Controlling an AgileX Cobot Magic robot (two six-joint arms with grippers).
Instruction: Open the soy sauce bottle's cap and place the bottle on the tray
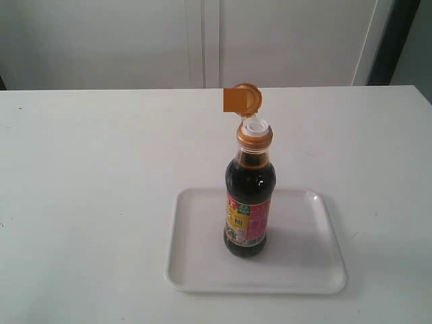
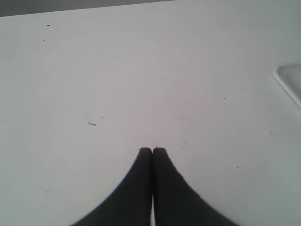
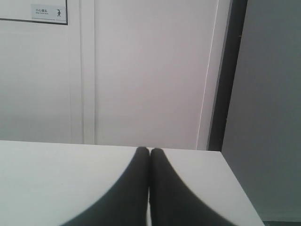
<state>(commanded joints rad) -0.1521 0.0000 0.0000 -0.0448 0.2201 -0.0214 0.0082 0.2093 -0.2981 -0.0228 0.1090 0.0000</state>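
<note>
Soy sauce bottle (image 1: 249,202) stands upright on the white tray (image 1: 317,263), roughly at the tray's middle, base fully inside the rim. Cap (image 1: 251,115) is flipped open: the hinged lid stands up behind the neck, white pour spout exposed. Judging by this, both parts of the task look complete.

Left claw (image 2: 152,149): clenched, fingertips pressed together, holding nothing, hovering over bare desk (image 2: 141,70). A corner of the tray just shows at the edge of that view, well apart from the claw. Right claw (image 3: 149,149): likewise clenched and empty, aimed across the desk's far edge toward the white wall panels.

Risks from here:
- Bottle is tall, narrow and open. Any arm sweep across the middle could clip the neck or raised lid, tip it, and spill dark sauce over tray and desk.
- A nudge to the tray would carry the bottle with it; same result.

Hard to make out:
- Neither arm appears in the exterior view, so their clearance from the bottle cannot be judged.
- An orange square overlaps the lid's left side; cannot tell what it is.
- Label text is illegible.
</note>
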